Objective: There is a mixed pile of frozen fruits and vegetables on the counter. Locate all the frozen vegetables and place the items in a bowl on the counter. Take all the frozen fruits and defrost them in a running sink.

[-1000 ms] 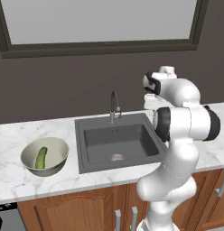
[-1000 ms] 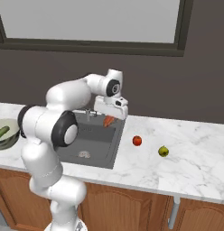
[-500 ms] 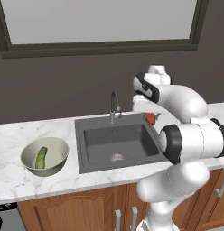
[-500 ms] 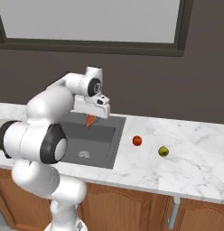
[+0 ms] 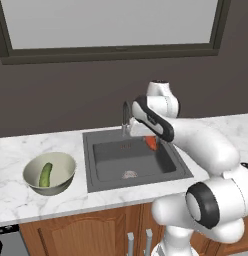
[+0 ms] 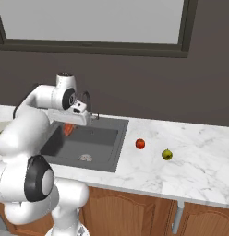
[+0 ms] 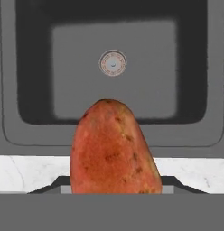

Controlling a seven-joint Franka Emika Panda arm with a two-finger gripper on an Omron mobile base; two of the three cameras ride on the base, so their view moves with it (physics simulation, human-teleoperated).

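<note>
- Left base view: we count one bowl (image 5: 66, 172) on the counter (image 5: 26, 202), with one cucumber (image 5: 45, 174) lying in it.
- We count two fruits right of the sink (image 6: 107, 138): one red tomato-like fruit (image 6: 140, 144) and one pear (image 6: 167, 154).
- Our gripper (image 5: 151, 141) is clamped on the one sweet potato (image 7: 113, 149), held above the basin.
- In the hand view its long axis runs away from the fingers toward the drain (image 7: 113, 63).
</note>
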